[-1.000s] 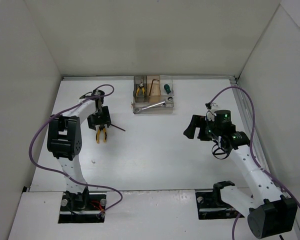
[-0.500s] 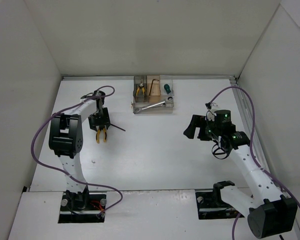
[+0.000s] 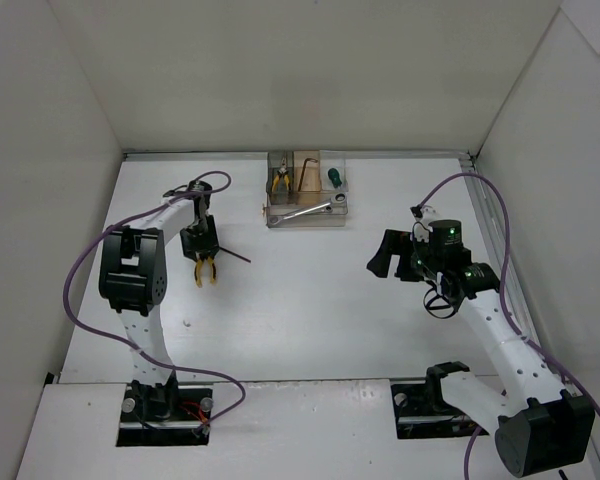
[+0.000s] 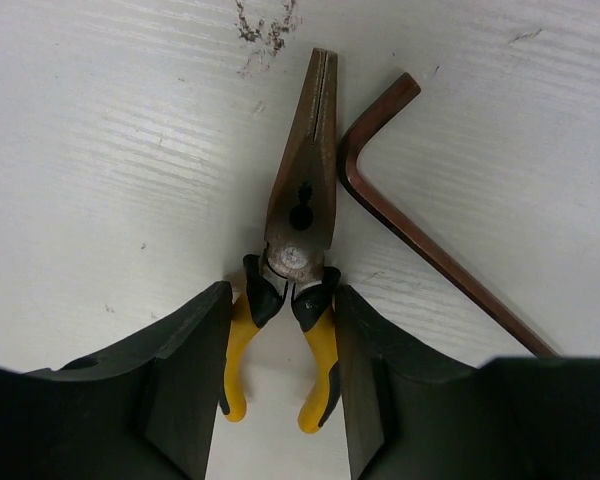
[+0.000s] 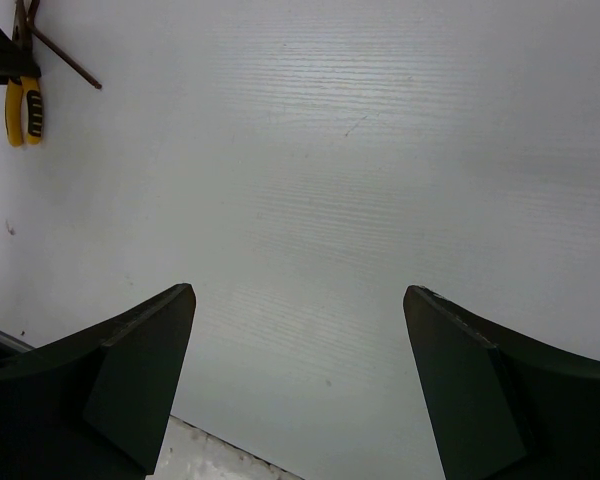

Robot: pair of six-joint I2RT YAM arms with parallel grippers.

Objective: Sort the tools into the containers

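From above, the box (image 3: 307, 222) already holds pliers (image 3: 280, 181), a hex key (image 3: 306, 168), a screwdriver (image 3: 332, 177) and a wrench (image 3: 308, 211). Left of the box and nearer, the left gripper (image 3: 202, 264) is down on the loose pliers (image 3: 204, 274). Its wrist view shows the jaws narrowed onto the yellow handles, though whether the grip is firm cannot be told, with a loose hex key (image 4: 400, 205) just beside, so I judge two tools remain. The right gripper (image 5: 300, 370), seen from its own wrist, gapes wide and holds nothing.
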